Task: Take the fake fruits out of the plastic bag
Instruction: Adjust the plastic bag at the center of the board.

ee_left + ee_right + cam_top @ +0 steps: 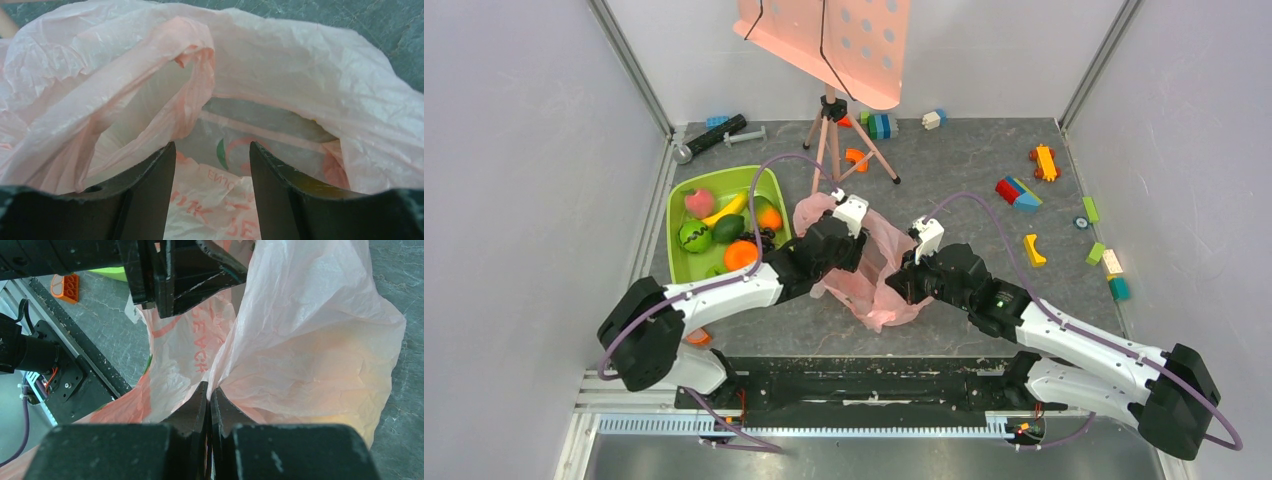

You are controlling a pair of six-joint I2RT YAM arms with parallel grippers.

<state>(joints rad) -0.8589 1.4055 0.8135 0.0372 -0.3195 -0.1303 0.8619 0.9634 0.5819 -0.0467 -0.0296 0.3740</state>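
Note:
The pink plastic bag (876, 290) lies crumpled on the grey table between my two arms. My left gripper (857, 247) is open at its far-left side. In the left wrist view its fingers (150, 190) straddle printed film at the bag's mouth (300, 75), holding nothing. My right gripper (902, 285) is shut on a fold of the bag, its tips (210, 388) pinching the film (310, 340). Several fake fruits, among them a banana (728, 208) and an orange (740, 254), lie in the green tray (769, 180). Yellow-orange fruit shows inside the bag, partly through the film.
A tripod (829, 130) with a rigid pink perforated panel (834, 40) stands just behind the bag. Toy blocks (1017, 191) are scattered at the back and right. A black tool (719, 133) lies back left. An orange brick (70, 287) sits near the left arm's base.

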